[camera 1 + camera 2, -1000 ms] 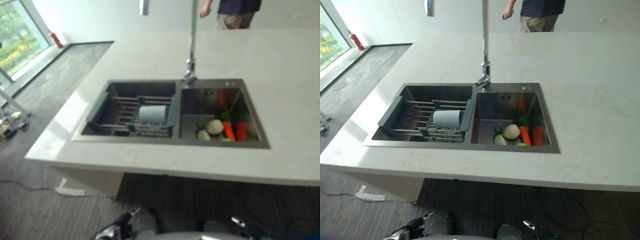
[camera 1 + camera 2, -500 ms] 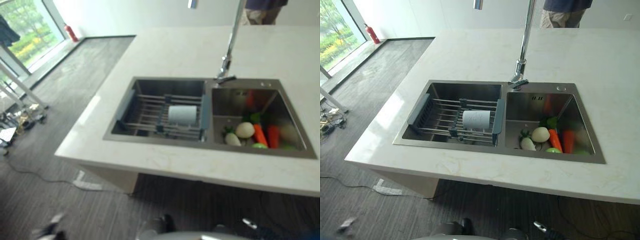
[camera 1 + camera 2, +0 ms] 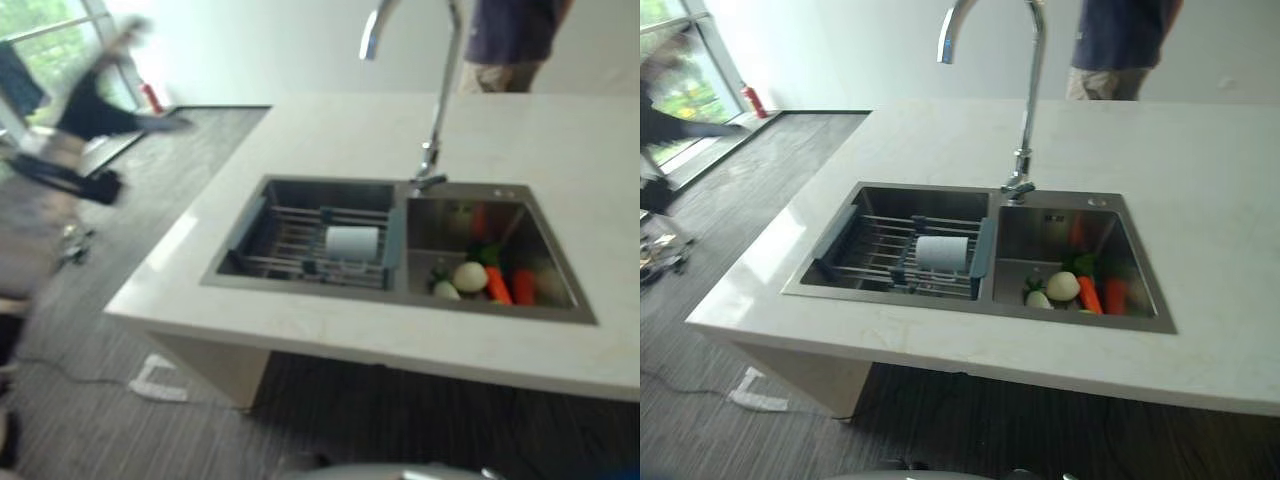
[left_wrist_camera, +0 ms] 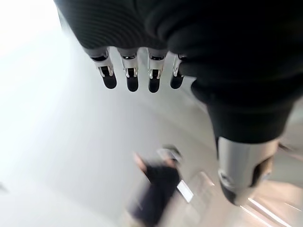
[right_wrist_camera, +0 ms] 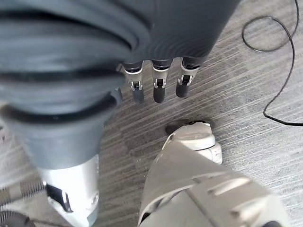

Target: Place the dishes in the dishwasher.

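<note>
1. The fingers [image 4: 129,78] of the left hand [image 4: 156,28] point upward, straight and open, thumb apart, holding nothing; a blurred person [image 4: 154,189] in dark clothes shows past them.
2. The right hand [image 5: 156,33] also has its fingers [image 5: 159,87] loosely extended and empty, over grey striped carpet [image 5: 255,85].
3. A white cup [image 3: 941,253] lies on its side on a wire drying rack [image 3: 905,256] set across the left basin of a double steel sink [image 3: 890,200].
4. The right basin holds vegetables: carrots [image 3: 1090,295], a pale round one [image 3: 1062,286] and some greens [image 3: 1080,264].
5. The sink is sunk in a pale countertop [image 3: 1200,200], with a tall curved faucet [image 3: 1025,100] behind the divider.
6. A person [image 3: 1120,45] in a dark top stands at the counter's far side.
7. A red fire extinguisher [image 3: 751,101] stands near the window.
</note>
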Controlling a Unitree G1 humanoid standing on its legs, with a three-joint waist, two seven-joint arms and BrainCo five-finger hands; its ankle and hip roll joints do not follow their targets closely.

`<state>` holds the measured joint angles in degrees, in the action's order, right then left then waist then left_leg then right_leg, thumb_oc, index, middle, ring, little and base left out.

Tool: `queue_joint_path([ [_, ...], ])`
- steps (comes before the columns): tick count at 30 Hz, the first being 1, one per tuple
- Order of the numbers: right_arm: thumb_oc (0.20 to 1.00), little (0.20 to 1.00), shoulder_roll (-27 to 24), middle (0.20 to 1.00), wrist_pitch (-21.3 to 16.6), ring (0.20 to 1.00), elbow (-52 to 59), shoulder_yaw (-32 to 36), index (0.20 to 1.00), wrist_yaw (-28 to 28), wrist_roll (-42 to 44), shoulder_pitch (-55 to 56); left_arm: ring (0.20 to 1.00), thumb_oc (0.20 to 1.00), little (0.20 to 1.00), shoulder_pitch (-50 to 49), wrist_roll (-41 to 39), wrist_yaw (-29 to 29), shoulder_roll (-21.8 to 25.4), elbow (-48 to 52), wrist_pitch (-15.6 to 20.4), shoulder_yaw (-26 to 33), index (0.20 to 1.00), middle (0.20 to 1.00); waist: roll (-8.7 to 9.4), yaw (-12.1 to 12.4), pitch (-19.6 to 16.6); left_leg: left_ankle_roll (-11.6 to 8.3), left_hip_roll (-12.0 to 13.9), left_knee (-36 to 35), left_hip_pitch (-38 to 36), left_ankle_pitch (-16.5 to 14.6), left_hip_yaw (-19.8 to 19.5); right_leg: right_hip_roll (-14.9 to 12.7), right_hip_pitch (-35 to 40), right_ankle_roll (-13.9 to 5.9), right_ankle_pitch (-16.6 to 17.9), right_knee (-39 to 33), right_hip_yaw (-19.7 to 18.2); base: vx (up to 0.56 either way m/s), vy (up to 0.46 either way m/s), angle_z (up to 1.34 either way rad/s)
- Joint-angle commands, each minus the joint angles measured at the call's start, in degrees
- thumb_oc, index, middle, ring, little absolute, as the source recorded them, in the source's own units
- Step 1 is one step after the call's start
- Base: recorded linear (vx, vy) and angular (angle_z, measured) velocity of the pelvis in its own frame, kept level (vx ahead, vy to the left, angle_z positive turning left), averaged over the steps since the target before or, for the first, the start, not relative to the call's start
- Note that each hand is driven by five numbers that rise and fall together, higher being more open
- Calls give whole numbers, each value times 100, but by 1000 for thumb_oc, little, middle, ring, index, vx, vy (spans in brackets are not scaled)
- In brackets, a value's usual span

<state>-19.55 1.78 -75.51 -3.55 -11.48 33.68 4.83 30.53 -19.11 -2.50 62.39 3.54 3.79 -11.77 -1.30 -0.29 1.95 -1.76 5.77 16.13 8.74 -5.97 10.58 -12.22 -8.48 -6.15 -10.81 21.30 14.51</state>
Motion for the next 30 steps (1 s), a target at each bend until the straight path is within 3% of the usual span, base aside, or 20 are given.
queue_joint_path([
  [1,1000,1000,42,1000,20,1000,-196,209,1000,-144,-156,-36,1000,1000,1000,246,410,-415,38,-1006,-323,623,1000,1000,-99,-52,149,-147,110,106,-97,-439,-28,-159,134,-479,454,-411,-242,28,-89,-54],
  [5,1000,1000,73,1000,25,1000,-246,97,1000,-181,-177,-20,1000,1000,1000,702,1293,-586,-689,-1442,-748,-390,1000,1000,-78,-380,118,-158,187,106,-95,-439,137,-55,-57,-499,524,-411,-544,30,-82,-35],
  [7,1000,1000,24,1000,-17,1000,-237,49,1000,-196,-242,60,1000,1000,1000,930,1972,-731,-980,-2255,-917,-1026,1000,1000,-112,-648,153,-186,275,106,-179,-462,313,38,-130,-522,545,-411,-764,33,-57,-51],
  [11,1000,1000,-153,1000,60,1000,-183,59,1000,-193,-259,98,1000,1000,1000,1180,2434,-860,-991,-3161,-1005,-1624,1000,1000,-185,-866,232,-214,359,106,-221,-424,484,92,-225,-530,599,-411,-926,14,-1,-44],
  [13,1000,1000,-206,1000,79,1000,-161,76,1000,-212,-273,126,1000,1000,1000,1243,2552,-854,-932,-3394,-934,-1754,1000,1000,-212,-914,256,-218,368,106,-223,-418,525,103,-254,-535,609,-411,-973,18,14,-26],
  [18,1000,1000,-339,1000,176,1000,-67,119,1000,-336,-311,134,1000,1000,1000,1319,3767,-742,-839,-3901,-650,-2074,1000,1000,-305,-1047,383,-225,366,106,-154,-394,557,119,-395,-548,659,-411,-1127,13,7,-6],
  [23,1000,1000,-424,1000,103,1000,7,-5,1000,-413,-184,-75,1000,1000,1000,1387,4181,-324,-760,-3948,-746,-2184,1000,1000,-437,-1042,593,-222,247,106,11,-354,483,50,-550,-547,715,-411,-1173,-49,61,-10],
  [30,1000,1000,-446,1000,49,1000,73,-46,1000,-371,-92,-207,1000,1000,1000,1372,4273,91,-960,-3986,-872,-2149,1000,1000,-479,-1032,700,-229,158,106,172,-299,393,-23,-694,-550,783,-411,-1202,-5,39,3],
])
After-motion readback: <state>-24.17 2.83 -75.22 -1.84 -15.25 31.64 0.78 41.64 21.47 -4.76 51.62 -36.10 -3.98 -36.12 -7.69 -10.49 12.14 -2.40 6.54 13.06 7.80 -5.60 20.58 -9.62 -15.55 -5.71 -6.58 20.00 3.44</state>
